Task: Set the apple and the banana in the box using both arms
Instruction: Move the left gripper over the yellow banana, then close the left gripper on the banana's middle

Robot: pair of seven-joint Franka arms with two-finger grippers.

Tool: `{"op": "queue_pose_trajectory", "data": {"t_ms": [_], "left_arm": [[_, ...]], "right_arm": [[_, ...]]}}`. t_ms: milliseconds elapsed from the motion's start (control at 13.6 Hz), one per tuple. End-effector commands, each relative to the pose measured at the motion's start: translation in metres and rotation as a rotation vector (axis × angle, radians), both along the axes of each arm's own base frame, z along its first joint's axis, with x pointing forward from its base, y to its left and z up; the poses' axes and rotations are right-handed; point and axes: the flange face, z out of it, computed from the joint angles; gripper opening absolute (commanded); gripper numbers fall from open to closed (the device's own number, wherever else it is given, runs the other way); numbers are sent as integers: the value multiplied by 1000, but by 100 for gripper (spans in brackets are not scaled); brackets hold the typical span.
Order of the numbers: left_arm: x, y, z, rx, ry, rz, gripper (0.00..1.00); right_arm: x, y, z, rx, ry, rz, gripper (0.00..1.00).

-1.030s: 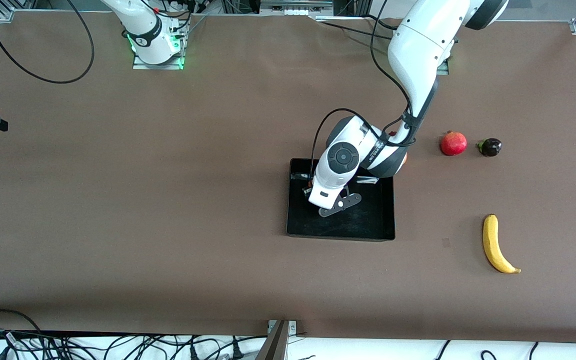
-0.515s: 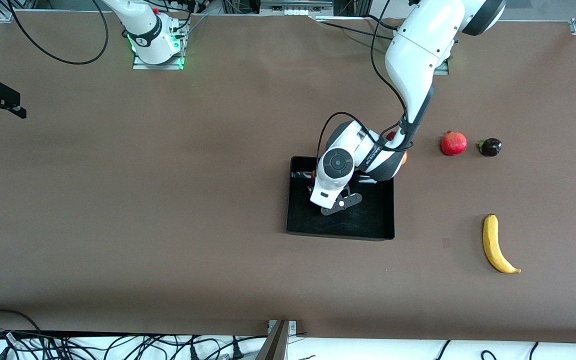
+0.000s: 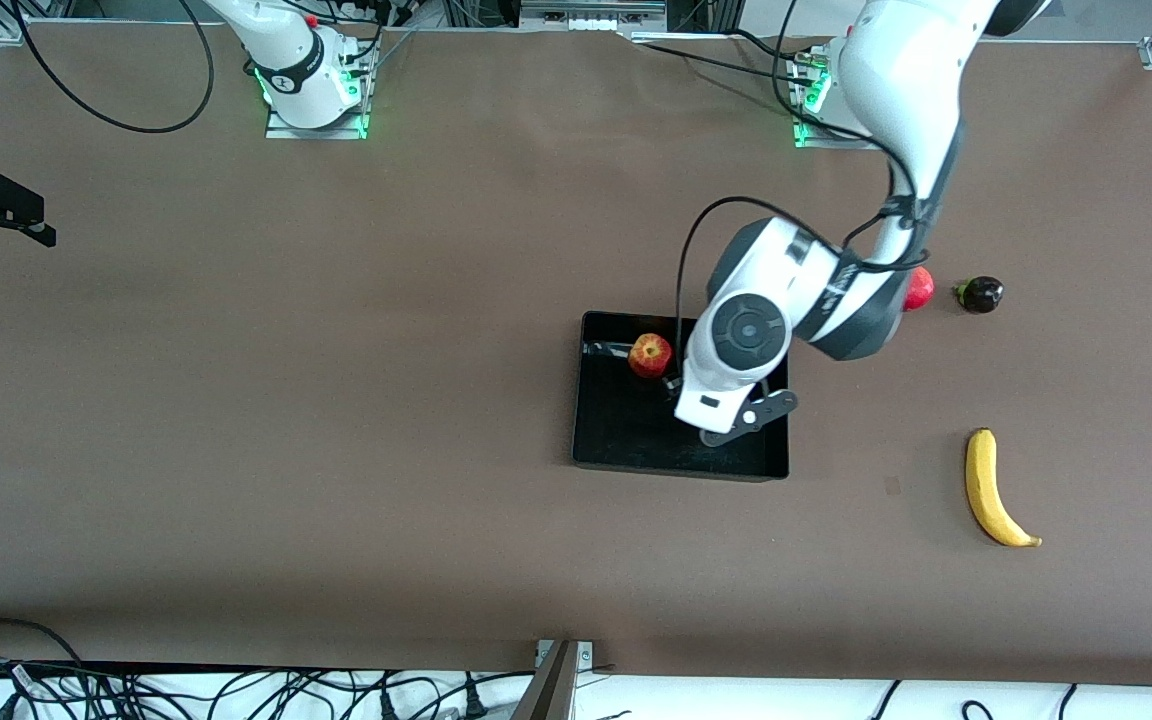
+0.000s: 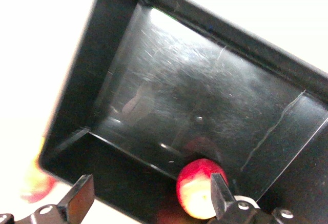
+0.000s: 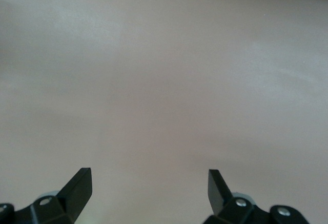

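Apple [image 3: 650,355] lies in box [image 3: 636,455], in corner toward robot bases. Left gripper [image 4: 148,196] over box, jaws apart, empty. Banana [image 3: 994,490] on table, well apart from box, toward left arm's end. Right gripper [image 5: 148,188] over bare table, jaws apart, waiting.

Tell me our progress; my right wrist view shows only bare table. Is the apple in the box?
Observer: Yes, the apple lies in the box.
Operator: Is the left gripper holding it?
Observer: No, the left gripper is open over the box, with the apple free.
Operator: My right gripper waits open over the table. And the banana?
Observer: The banana lies on the table outside the box, toward the left arm's end.
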Motion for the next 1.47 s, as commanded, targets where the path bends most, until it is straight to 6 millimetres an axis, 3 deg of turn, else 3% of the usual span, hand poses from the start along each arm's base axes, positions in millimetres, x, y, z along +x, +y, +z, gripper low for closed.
{"op": "queue_pose_trajectory", "data": {"t_ms": [0,221,294,368,515,662,1030,1104,1398], "left_arm": [[18,96,46,-40,56,-137,100],[52,242,51,-100,28,-245,100],[62,282,51,-104,-27,-294,100],[70,317,48,-108,-85,-319,100],[85,362,25,-95,-174,-340,100],[93,392,-10,-45,-215,-351,100],[102,435,-88,36,-282,-340,100],[101,436,-109,52,-279,-359,100],[96,440,-151,64,-308,-359,100]], "right_arm": [[1,-6,5,-8,-6,-16,100],[0,-4,3,-4,13,-16,100],[-1,-5,3,-4,15,-18,100],[-1,-6,3,-2,15,-18,100],[-1,-6,2,-2,16,-18,100],[-1,-6,3,-2,15,-19,100],[-1,-6,2,-2,16,-18,100],[-1,-6,2,-2,16,-18,100],[-1,-6,2,-2,16,-18,100]]}}
